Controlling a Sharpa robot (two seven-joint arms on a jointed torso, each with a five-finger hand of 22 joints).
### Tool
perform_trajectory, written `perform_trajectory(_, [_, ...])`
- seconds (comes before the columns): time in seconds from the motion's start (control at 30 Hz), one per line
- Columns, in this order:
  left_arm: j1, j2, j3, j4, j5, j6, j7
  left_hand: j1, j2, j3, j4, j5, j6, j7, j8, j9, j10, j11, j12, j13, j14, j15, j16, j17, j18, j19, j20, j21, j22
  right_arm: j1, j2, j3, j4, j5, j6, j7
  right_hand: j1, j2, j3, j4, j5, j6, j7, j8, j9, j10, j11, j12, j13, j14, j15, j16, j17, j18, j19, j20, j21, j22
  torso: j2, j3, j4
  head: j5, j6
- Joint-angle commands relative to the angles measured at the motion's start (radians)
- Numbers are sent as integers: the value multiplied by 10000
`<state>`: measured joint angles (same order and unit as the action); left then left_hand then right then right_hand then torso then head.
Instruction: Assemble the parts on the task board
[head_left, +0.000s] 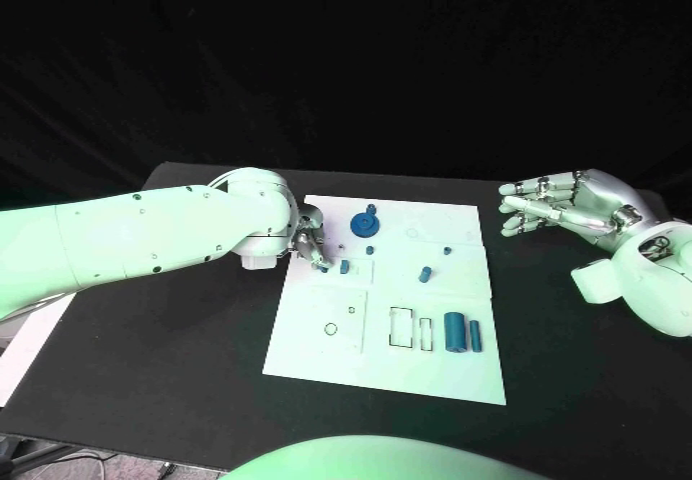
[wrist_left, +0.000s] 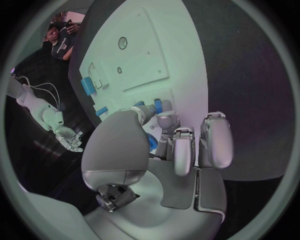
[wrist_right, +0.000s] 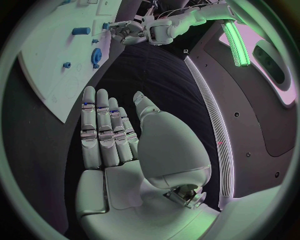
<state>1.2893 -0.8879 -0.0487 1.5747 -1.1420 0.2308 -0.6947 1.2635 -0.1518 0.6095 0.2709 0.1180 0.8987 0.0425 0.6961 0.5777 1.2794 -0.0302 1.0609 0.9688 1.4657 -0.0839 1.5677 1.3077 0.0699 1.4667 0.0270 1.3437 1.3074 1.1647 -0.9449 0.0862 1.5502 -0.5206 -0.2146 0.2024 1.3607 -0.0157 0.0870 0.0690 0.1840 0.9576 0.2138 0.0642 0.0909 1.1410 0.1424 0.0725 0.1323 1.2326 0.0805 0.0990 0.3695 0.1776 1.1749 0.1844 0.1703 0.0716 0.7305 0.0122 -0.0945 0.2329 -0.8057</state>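
At the task board (head_left: 433, 350) left edge: left hand (head_left: 307, 243) pinching a small blue peg (head_left: 346, 266) (may tip if released askew); right hand (head_left: 562, 205) open, empty.

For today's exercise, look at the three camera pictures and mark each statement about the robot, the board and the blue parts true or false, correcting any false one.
1. The right hand holds a blue part. False: it is empty, off the task board's edge, above the black table.
2. The left hand is over the board's left edge. True.
3. Two blue cylinders lie side by side near the board's right edge. True.
4. The blue gear lies on the table, off the board. False: it is on the board.
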Motion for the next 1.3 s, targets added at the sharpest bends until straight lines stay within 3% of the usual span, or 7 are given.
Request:
perform_trajectory(0.03, [-66, 99, -52, 3, 150, 477, -468, -152, 102, 690, -593, 65, 89, -53, 31, -10, 94, -7, 34, 45, 1051, -26, 31, 2630, -126, 78, -20, 30, 740, -7, -16, 2, 11, -170, -109, -12, 21, 109, -16, -12, 50, -54, 5, 10, -14, -72, 20, 66, -13, 30, 30, -64, -16, 66, 67, 18, -59, -15, -6, -6, 0, -20, -36])
perform_trajectory(0.27, [-65, 165, -54, -46, 155, 655, -533, -978, 79, 471, -296, -8, 224, -88, 2, -50, 134, -33, 77, 105, 1051, -44, 31, 2630, -132, 102, -40, 33, 773, -6, -17, 2, 31, -186, -225, -89, 33, 173, 12, -37, 326, -65, 8, 6, -21, -93, 20, 78, -58, 22, 28, -87, -27, 65, 98, 11, -118, -24, -1, -3, 13, -21, -39])
perform_trajectory(0.93, [-65, 230, -52, -194, 131, 437, -537, -2004, -169, -345, 79, -25, 535, -150, -29, -135, 296, -78, 294, 352, 1051, -82, 31, 2630, -164, 177, -77, 130, 912, -6, -25, 3, 64, -190, -248, -89, 18, 178, 12, -39, 452, -68, 9, 6, -24, -98, 22, 86, -77, 23, 29, -95, -31, 64, 112, 10, -144, -26, -4, -11, 8, -12, -49])
perform_trajectory(1.3, [-65, 175, -49, -309, 116, 286, -478, -2848, -116, -1873, 201, -27, 690, -151, -100, -360, 262, -74, 213, 276, 1051, -84, 31, 2630, -159, 168, -79, 65, 925, -6, 7, 3, 33, -189, -275, -51, 26, 160, 9, -55, 473, -77, 11, 2, -27, -109, 24, 83, -86, 14, 31, -102, -35, 62, 110, 11, -157, -29, -4, -10, 2, -3, -14])
